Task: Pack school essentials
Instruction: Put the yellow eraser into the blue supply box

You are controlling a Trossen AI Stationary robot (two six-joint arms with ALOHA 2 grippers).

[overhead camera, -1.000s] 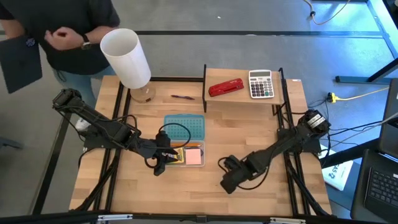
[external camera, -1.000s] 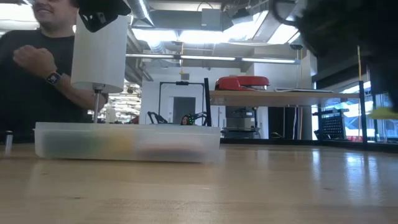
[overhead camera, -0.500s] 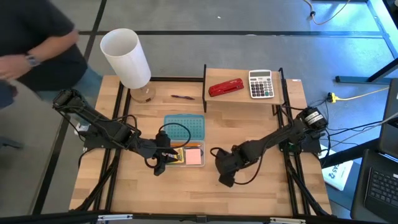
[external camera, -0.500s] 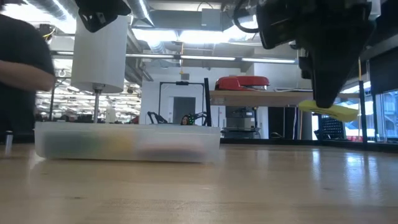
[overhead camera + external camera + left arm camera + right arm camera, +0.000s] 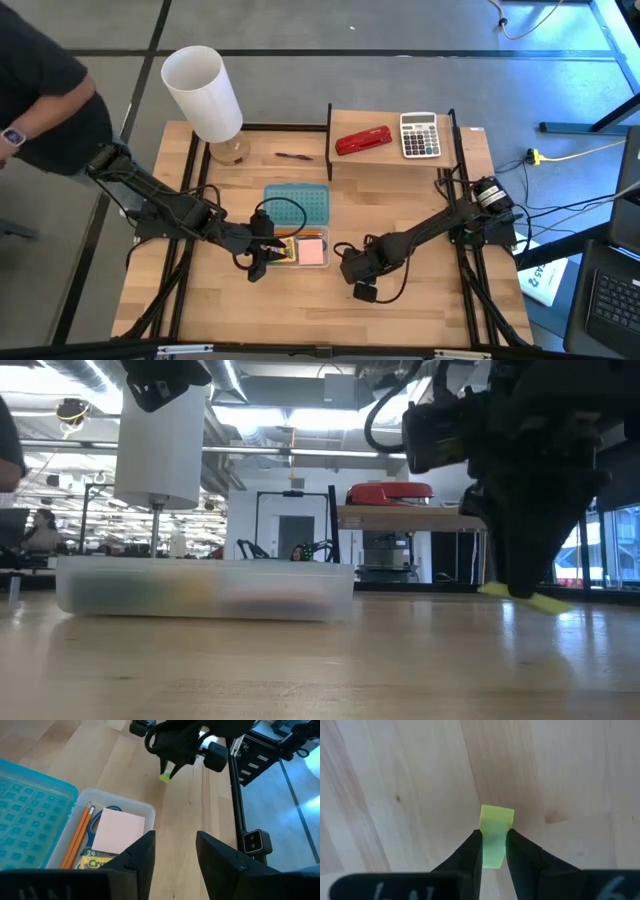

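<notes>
In the high view, the right tool (image 5: 352,268) hung low over the tabletop (image 5: 420,300), just beside the open box (image 5: 297,250). The left tool (image 5: 258,258) stayed at the other side of that box, near the pencils (image 5: 285,247). A pen (image 5: 293,155) lay well apart from both tools, still not packed.

In the low view, the right tool (image 5: 525,585) was almost down at the wood, and a yellow block (image 5: 540,599) stuck out under it.

In the left wrist view, the left tool (image 5: 172,855) stood with its fingers apart and nothing between them. In front of it the box (image 5: 145,811) held pencils (image 5: 77,842), a pink pad (image 5: 117,831), scissors (image 5: 95,827) and a crayon box (image 5: 97,862).

In the right wrist view, the right tool (image 5: 493,852) was clenched on the block (image 5: 495,834), above bare wood.

The step in hand seemed to be carrying the block to the box. The next move probably calls for bringing it over the box wall and releasing it there.
</notes>
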